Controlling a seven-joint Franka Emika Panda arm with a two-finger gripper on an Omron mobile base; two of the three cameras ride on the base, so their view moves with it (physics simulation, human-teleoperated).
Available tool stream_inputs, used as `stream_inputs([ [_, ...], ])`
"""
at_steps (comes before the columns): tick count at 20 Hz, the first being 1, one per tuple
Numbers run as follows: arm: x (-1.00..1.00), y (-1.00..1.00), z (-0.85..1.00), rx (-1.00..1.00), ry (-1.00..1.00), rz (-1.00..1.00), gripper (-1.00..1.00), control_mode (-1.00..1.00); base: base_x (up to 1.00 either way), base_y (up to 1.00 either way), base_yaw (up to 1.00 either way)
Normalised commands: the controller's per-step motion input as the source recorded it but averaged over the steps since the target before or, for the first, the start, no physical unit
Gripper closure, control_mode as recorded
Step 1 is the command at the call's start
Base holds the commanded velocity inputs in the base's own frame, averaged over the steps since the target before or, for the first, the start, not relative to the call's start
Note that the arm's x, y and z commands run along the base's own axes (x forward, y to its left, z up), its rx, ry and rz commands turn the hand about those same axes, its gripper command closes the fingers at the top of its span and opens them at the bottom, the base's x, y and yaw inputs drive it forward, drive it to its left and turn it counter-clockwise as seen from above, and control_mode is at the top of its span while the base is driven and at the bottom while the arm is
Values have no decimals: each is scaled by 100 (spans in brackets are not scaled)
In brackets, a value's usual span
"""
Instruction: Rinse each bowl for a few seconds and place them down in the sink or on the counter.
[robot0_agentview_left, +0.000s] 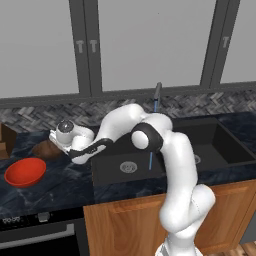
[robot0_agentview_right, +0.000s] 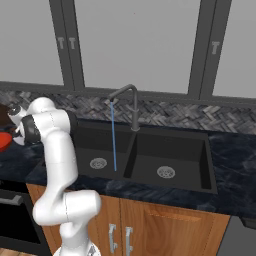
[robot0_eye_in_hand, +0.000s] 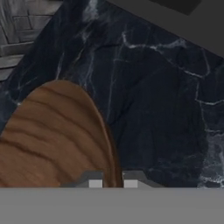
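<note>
Counter: dark veined stone across the middle of the left base view, wrapping the sink; in the hand view it takes up the centre and right of the frame.
Sink: black double basin, centre to right of the left base view; in the right base view it lies across the middle, a silver drain in each basin.
My arm: it rises at the lower right of the left base view and bends left across the sink's left edge, out over the counter at centre left.
Faucet: dark, standing behind the divider between the basins, spout reaching left in the right base view.
Water: a thin blue stream falling from the spout into the left basin, beside its drain.
Red bowl: on the counter at the left edge of the left base view, upright, apart from my hand.
Wood bowl: lower left of the hand view, its rim running down between my fingertips; in the left base view it is a brown shape on the counter just left of my hand, above the red bowl.
My gripper: bottom centre of the hand view, clenched on the wood bowl's rim, one tip on each side of it.
</note>
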Motion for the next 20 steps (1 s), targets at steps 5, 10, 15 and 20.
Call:
stream_inputs([
  [5, 31, 1, -18, -2, 0, -2, 100, -100, 0, 0, 0],
  [10, 23, 6, -28, -5, 0, -2, 100, -100, 0, 0, 0],
  [15, 7, 22, -22, -4, 0, 0, -100, -100, 0, 0, 0],
  [20, 3, 2, 16, 1, -2, 0, -100, -100, 0, 0, 0],
])
